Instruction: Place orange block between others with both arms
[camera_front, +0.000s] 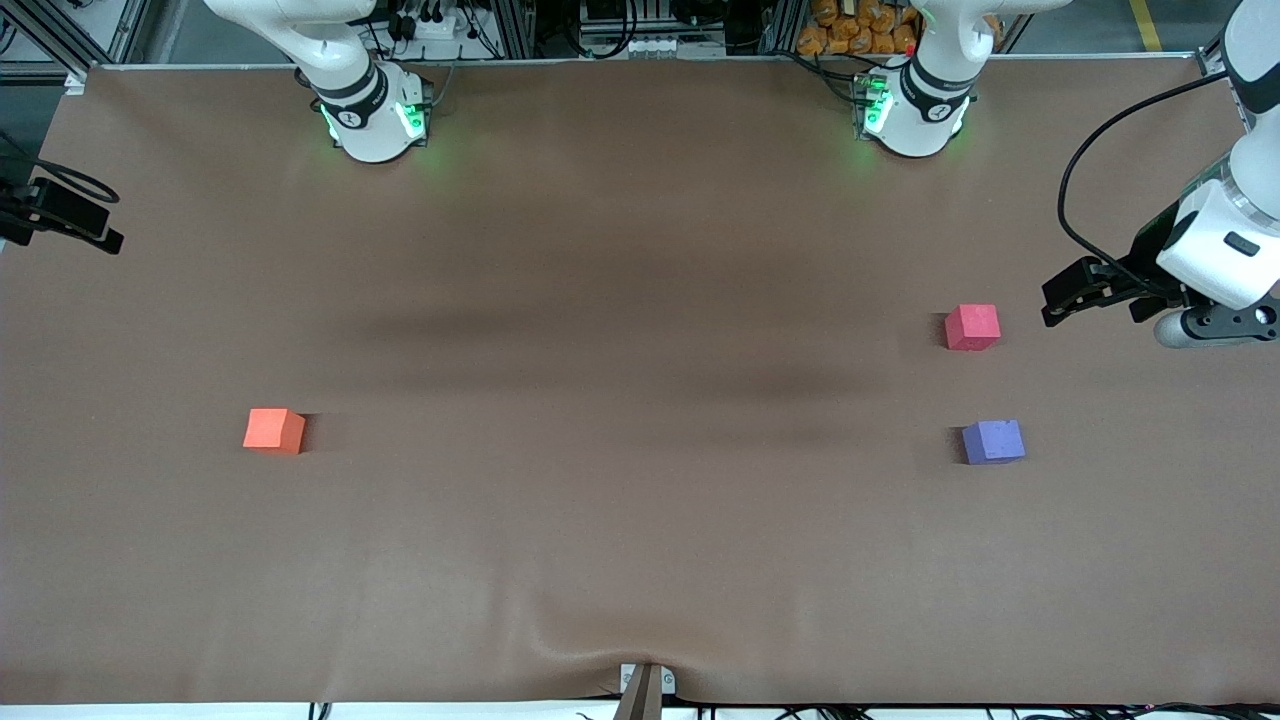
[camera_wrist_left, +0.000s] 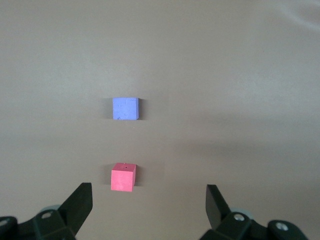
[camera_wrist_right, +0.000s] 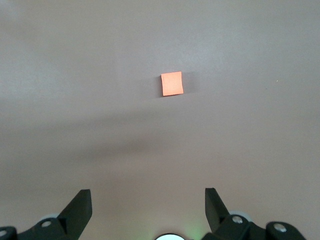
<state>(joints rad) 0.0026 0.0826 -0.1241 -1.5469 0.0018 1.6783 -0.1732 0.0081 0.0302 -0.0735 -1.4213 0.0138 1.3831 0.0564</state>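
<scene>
You have the orange block (camera_front: 273, 430) sitting alone on the brown worktop (camera_front: 620, 330) toward the right arm's end, well apart from the other two cubes. The pinkish-red cube (camera_front: 972, 327) and the purple cube (camera_front: 993, 441) sit toward the left arm's end, the purple one nearer the front camera, with a bare gap between them. Your left tool (camera_wrist_left: 149, 205) hangs over the worktop just beside the pinkish-red cube, fingers spread wide, holding nothing. Your right tool (camera_wrist_right: 148, 209) hangs over its end's edge, equally wide and empty.
</scene>
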